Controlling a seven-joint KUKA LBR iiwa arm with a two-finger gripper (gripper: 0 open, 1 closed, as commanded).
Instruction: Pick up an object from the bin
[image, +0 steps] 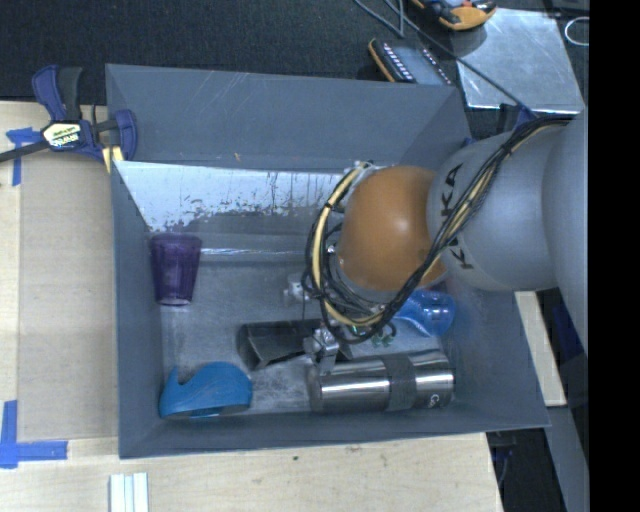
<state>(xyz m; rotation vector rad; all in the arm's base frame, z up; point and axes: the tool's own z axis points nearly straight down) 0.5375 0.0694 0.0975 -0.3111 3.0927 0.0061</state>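
**Position.** The arm (500, 220) enters from the right, and its orange wrist cover (385, 240) hangs over the middle of the bin (300, 120). The jaws sit low beneath that cover, close to the bin floor. The cover and the cables (322, 235) hide them, so I cannot tell whether they are spread or pressed together, and I cannot confirm that anything is between them.

**Likely object.** A black wedge-shaped piece (272, 343) lies flat immediately left of the jaws and appears to touch them. A steel flask (380, 385) with a dark band lies on its side just on the near side of them. The low stance at the seam between these two suggests a grasp on one of them, but which one cannot be determined.

**Surroundings.**
- A clear blue bottle (430, 313) lies to the right of the jaws, partly under the arm.
- A purple cup (175, 265) stands well to their left.
- A blue rounded piece (210, 390) lies well apart, at their near left.

**Obstruction.** The flask crowds the black piece. In my judgement it may roll if nudged.
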